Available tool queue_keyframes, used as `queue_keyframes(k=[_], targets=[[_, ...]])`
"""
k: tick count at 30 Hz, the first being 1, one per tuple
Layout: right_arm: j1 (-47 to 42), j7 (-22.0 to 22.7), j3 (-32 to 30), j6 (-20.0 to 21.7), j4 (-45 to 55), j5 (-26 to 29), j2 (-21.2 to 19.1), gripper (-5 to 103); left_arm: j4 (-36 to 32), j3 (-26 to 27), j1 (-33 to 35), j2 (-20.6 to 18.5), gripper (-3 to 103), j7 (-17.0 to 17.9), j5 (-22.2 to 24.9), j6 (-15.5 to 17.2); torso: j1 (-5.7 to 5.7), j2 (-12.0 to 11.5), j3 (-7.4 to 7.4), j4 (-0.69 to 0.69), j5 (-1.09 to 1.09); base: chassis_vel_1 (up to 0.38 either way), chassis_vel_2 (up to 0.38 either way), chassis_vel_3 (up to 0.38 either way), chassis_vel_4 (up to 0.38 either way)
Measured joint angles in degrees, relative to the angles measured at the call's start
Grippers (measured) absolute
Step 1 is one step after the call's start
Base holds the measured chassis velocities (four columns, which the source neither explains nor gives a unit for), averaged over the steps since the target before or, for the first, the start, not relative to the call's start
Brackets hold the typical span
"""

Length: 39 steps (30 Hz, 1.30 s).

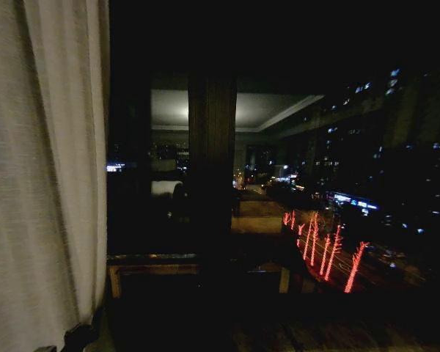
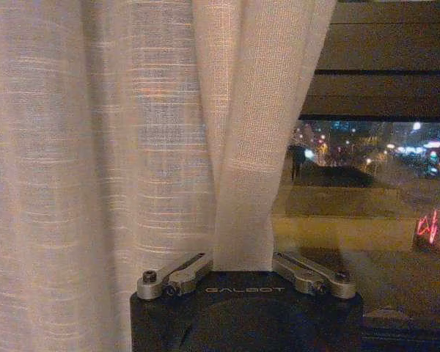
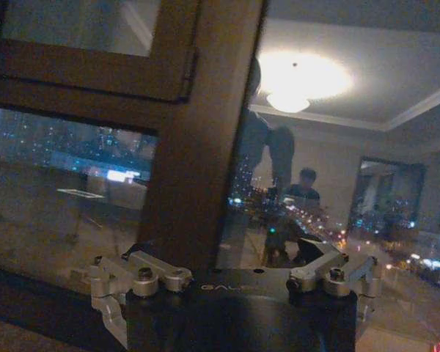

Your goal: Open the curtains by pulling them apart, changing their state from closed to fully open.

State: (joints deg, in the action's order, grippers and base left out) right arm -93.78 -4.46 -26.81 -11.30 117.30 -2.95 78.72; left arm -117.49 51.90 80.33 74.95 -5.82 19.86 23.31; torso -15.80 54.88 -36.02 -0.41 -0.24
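Dark window pane [image 1: 337, 147] ahead of me, night city beyond. A wide dark wooden mullion [image 1: 212, 161] stands upright at centre. At 4 o'clock of the mullion, a row of red-lit trees [image 1: 323, 246] slants along a street. Scattered building lights [image 1: 374, 88] sit at 2 o'clock. Reflected in the glass at 12 o'clock: a pale ceiling [image 1: 242, 108]; my right wrist view shows a glowing ceiling lamp [image 3: 297, 79] in that reflection, beside the brown frame post [image 3: 198, 132]. A wooden sill [image 1: 154, 262] runs low at 7 o'clock.
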Motion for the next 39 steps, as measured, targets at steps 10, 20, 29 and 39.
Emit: queue_keyframes(k=[10, 20, 29, 39], targets=[[-0.04, 0.0, 0.37, -1.19, -0.23, -0.41, 0.01, 100, -0.55, 0.32, 0.58, 0.37, 2, 0.05, -0.29, -0.01, 0.0, 0.0, 0.0, 0.02, 0.01, 0.215, 0.187, -0.205, -0.189], [-1.32, -0.12, 1.63, -2.0, 0.08, -1.16, 0.01, 100, -0.9, 0.63, 1.19, 0.8, 2, -0.06, -0.32, -0.2, 0.0, 0.0, 0.0, 0.01, 0.0, 0.265, 0.261, -0.268, -0.267], [-1.41, -0.16, 2.08, -2.46, 0.22, -1.13, 0.01, 100, -2.33, 1.75, 2.41, 1.68, 2, -0.2, -0.56, -0.29, 0.0, 0.0, 0.0, 0.02, -0.01, 0.337, 0.332, -0.32, -0.329], [-1.53, -0.24, 2.72, -3.18, 0.04, -0.96, 0.01, 100, -3.04, 2.37, 3.12, 2.57, 2, -0.2, -0.88, -0.3, 0.0, 0.01, 0.0, 0.01, 0.0, 0.372, 0.372, -0.384, -0.352]])
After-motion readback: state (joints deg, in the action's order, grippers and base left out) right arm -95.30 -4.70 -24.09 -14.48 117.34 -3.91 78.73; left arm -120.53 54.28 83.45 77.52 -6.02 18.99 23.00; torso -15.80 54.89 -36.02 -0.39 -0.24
